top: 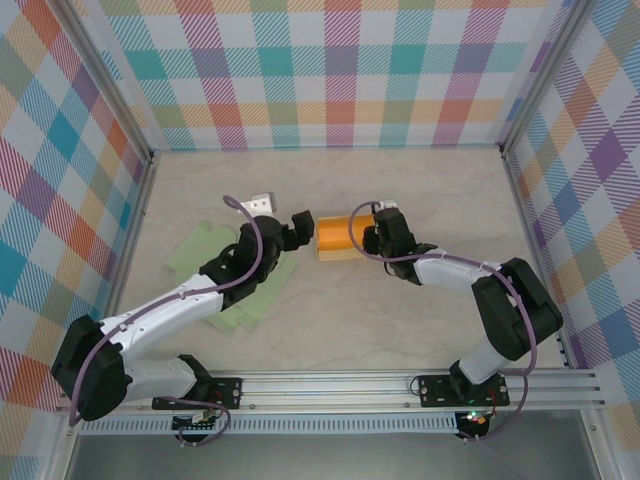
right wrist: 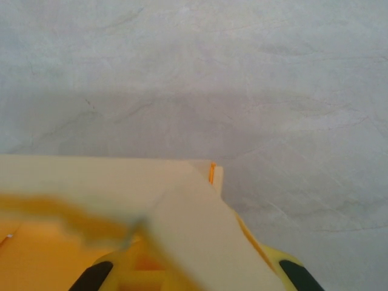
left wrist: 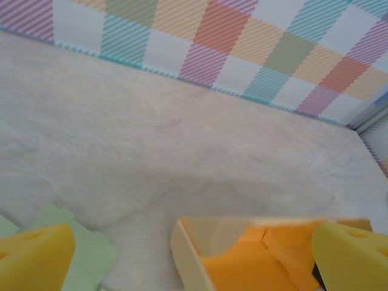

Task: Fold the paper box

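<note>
Left gripper wide apart; right gripper: state unclear. Judged light, flimsy paper box: pinch a wall edge.

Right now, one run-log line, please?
orange paper box: partly folded | left end effector: open | right end effector: at its wall

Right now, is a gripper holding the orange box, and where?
The right gripper seems to pinch the orange box by its right-side flap. The left gripper is open, holding nothing.
</note>
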You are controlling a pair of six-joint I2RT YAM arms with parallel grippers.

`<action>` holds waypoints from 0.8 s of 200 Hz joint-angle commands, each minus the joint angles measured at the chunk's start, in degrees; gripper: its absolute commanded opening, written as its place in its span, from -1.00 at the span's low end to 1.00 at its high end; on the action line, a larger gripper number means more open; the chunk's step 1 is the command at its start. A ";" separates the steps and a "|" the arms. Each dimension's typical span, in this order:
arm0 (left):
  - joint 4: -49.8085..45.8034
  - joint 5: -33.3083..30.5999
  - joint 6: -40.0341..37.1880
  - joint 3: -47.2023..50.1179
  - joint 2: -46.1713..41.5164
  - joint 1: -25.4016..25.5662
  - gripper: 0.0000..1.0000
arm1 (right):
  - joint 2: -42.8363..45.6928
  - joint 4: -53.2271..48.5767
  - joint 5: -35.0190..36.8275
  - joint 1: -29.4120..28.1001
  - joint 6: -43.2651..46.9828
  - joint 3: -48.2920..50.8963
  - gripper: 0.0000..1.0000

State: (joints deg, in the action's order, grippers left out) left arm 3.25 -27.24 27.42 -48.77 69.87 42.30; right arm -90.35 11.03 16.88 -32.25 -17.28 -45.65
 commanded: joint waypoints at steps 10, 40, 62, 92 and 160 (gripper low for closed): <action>-8.39 -2.32 -4.13 -6.64 -0.72 -0.03 0.98 | 2.29 -3.57 -1.65 -0.62 1.76 0.91 -0.59; -10.28 -1.45 -5.97 -11.44 2.40 -0.51 0.93 | 4.40 -5.02 -2.64 -0.71 2.09 1.52 -0.32; -11.96 0.06 -5.89 -15.29 6.69 -0.97 0.92 | 5.91 -6.24 -3.07 -0.80 2.16 1.95 -0.11; -15.73 1.78 -5.98 -21.85 14.53 -1.26 0.90 | 9.14 -8.73 -3.47 -0.88 1.96 2.87 0.06; -22.36 3.64 -4.69 -29.09 25.75 -1.79 0.86 | 24.21 -22.89 -1.94 -0.65 1.47 -1.05 0.56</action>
State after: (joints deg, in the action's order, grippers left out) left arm -16.34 -24.49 22.48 -75.42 94.24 41.17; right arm -70.02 -4.25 13.32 -32.84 -15.51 -42.59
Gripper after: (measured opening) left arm 0.935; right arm 0.721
